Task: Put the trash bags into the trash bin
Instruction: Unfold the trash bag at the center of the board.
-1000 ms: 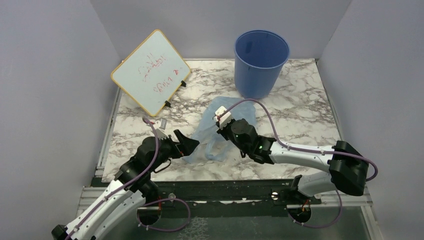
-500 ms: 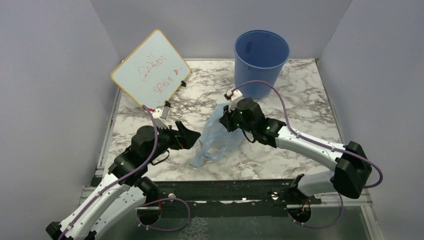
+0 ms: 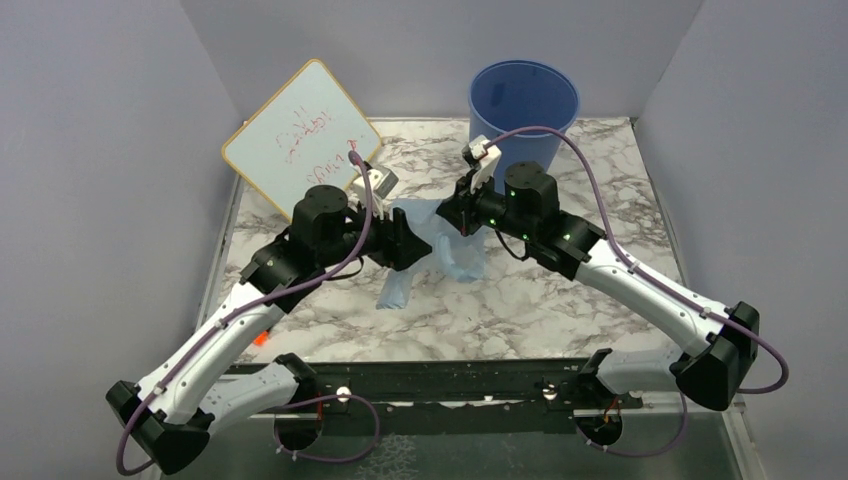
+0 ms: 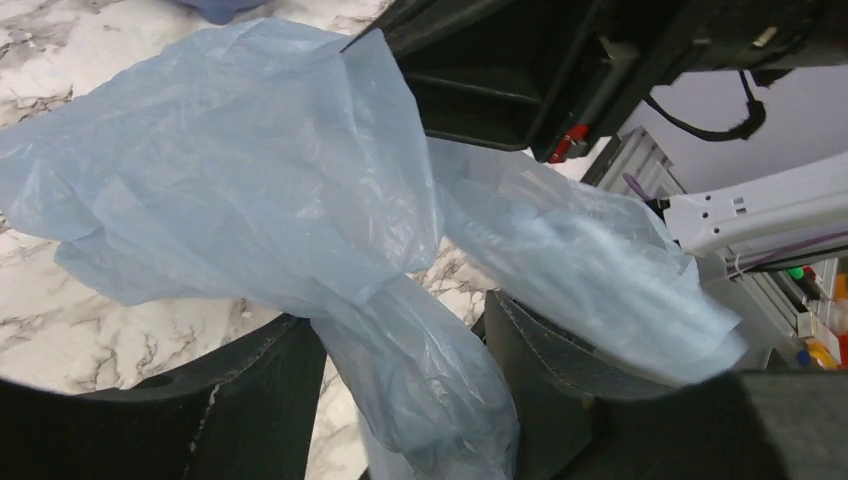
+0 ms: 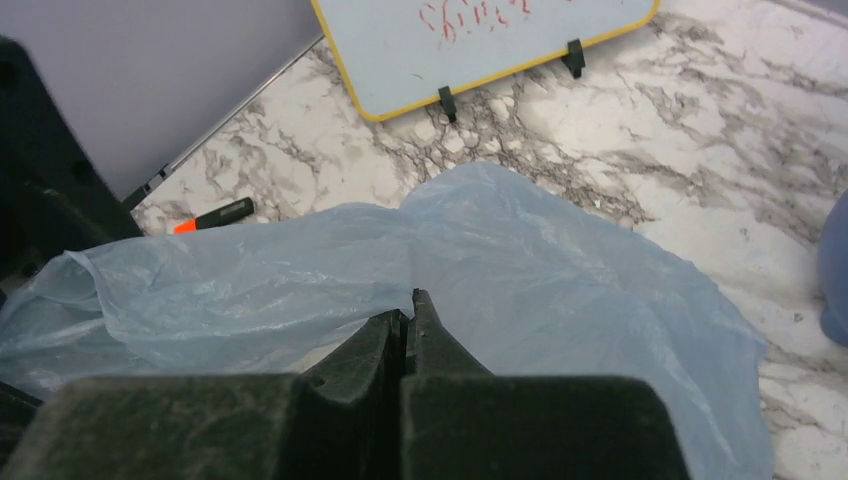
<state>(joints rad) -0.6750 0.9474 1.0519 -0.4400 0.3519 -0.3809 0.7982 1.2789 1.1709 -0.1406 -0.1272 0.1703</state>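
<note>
- Progress: trash bag [image 3: 455, 255] held up over mid-table, not yet in trash bin [image 3: 545, 130] at far edge.
- right gripper [image 3: 462, 215] pinched together on its top fold.
- left gripper [image 3: 418, 243] fingers apart, bag strand between.
- Remaining: carry, release.

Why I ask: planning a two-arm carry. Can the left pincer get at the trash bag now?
Likely yes: the left pincer is open with the trash bag draped between its fingers; nothing blocks it.
</note>
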